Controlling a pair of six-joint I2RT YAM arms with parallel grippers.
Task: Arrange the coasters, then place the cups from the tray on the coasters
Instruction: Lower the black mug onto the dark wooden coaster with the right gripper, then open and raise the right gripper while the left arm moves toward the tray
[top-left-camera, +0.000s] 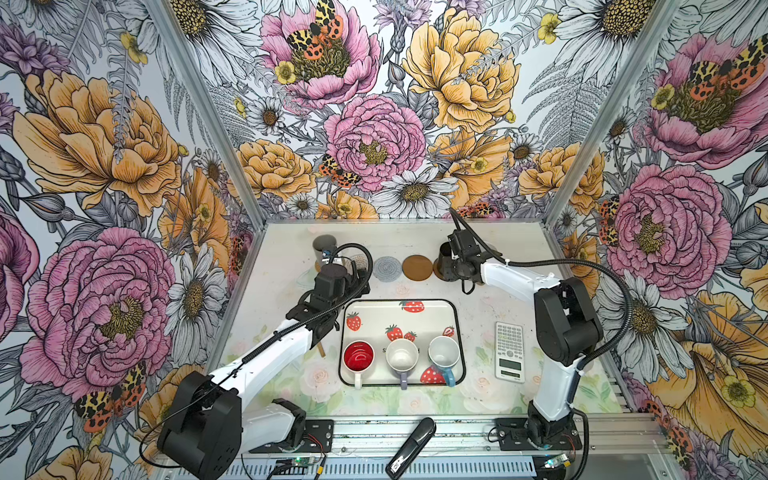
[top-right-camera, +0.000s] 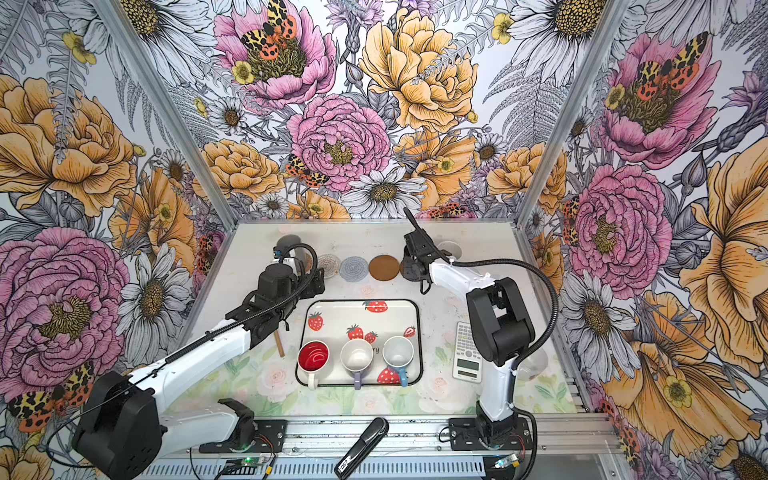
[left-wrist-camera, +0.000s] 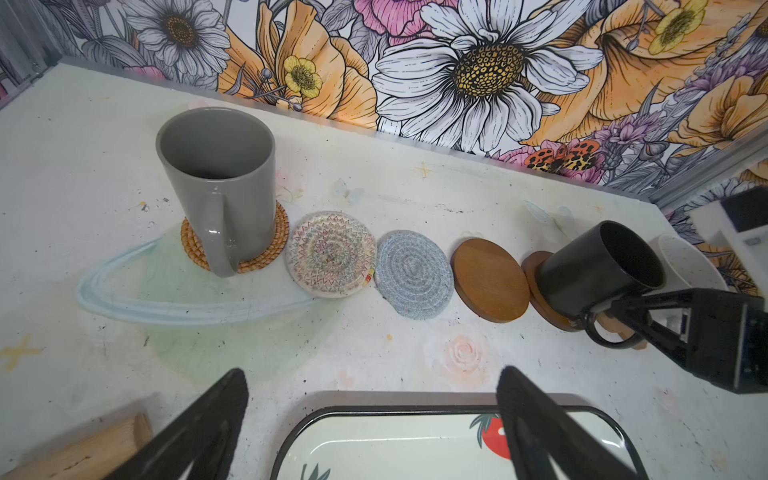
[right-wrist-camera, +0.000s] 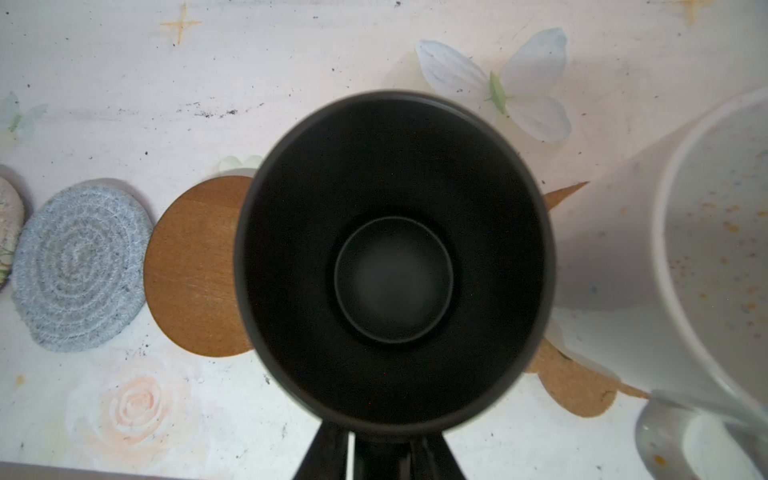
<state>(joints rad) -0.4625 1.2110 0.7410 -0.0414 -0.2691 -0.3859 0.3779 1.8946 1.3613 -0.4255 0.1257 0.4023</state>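
Tray (top-left-camera: 382, 316) is set mid-table. Three mugs are lined along its near side: red-inside mug (top-left-camera: 358, 356), lavender mug (top-left-camera: 402, 358), blue mug (top-left-camera: 444, 353).

Left gripper (left-wrist-camera: 372, 374) is held wide open and empty, just beyond the tray's far rim.

Right gripper (right-wrist-camera: 380, 432) is set narrow around the handle of the black mug (left-wrist-camera: 598, 270), which is on a brown disc (left-wrist-camera: 534, 274). Whether the handle is clamped cannot be told.

Grey mug (left-wrist-camera: 220, 187) is stood on the rattan coaster (left-wrist-camera: 266, 253), speckled mug (right-wrist-camera: 706, 249) on the paw coaster (right-wrist-camera: 577, 386).

Between them, three coasters are bare: cream coaster (left-wrist-camera: 331, 254), grey-blue coaster (left-wrist-camera: 413, 274), second brown disc (left-wrist-camera: 490, 280).
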